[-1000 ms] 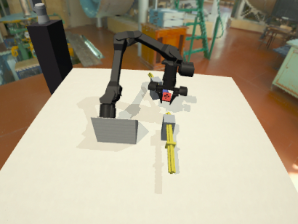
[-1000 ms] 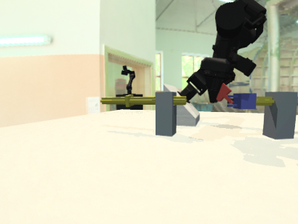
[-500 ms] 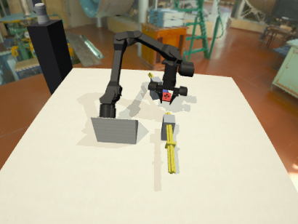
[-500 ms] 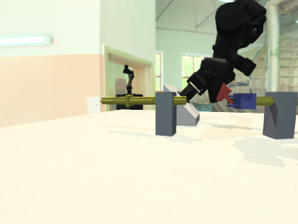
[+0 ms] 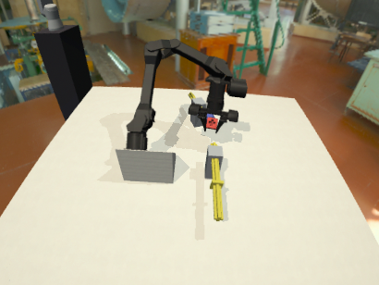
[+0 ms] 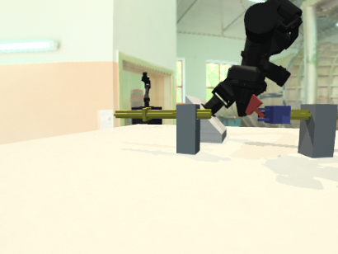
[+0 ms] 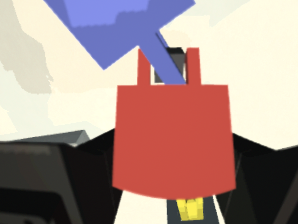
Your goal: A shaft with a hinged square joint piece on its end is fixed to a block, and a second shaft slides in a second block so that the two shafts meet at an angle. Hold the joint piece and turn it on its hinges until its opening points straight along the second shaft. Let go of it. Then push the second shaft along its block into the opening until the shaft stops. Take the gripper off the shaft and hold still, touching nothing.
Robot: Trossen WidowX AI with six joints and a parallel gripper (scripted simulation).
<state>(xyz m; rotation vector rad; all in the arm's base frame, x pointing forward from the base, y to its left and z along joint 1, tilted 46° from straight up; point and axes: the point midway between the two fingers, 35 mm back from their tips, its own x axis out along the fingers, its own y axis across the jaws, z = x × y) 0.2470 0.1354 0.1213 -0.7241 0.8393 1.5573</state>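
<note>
The gripper [image 5: 212, 125] [image 7: 174, 152] is shut on the red joint piece [image 5: 212, 121] [image 6: 255, 105] [image 7: 174, 132], one finger on each side. In the exterior view the piece is tilted, its free end higher than its hinge prongs. The blue hinge part [image 6: 280, 115] [image 7: 117, 37] joins it to the first yellow shaft [image 5: 191, 95] [image 6: 300, 115], fixed in its grey block [image 6: 323, 134]. The second yellow shaft [image 5: 217, 204] [image 6: 129, 114] [image 7: 191, 209] lies level through the other grey block [image 5: 210, 167] [image 6: 188, 132]. Its near end is apart from the red piece. The inside of the opening is hidden in the wrist view.
A collar [image 5: 217, 183] [image 6: 144, 114] sits on the second shaft, on the side of its block away from the joint. A grey wedge-shaped block [image 5: 148, 167] [image 6: 214, 131] stands in front of the arm's base. A tall black pillar [image 5: 62, 65] stands behind the table's left edge.
</note>
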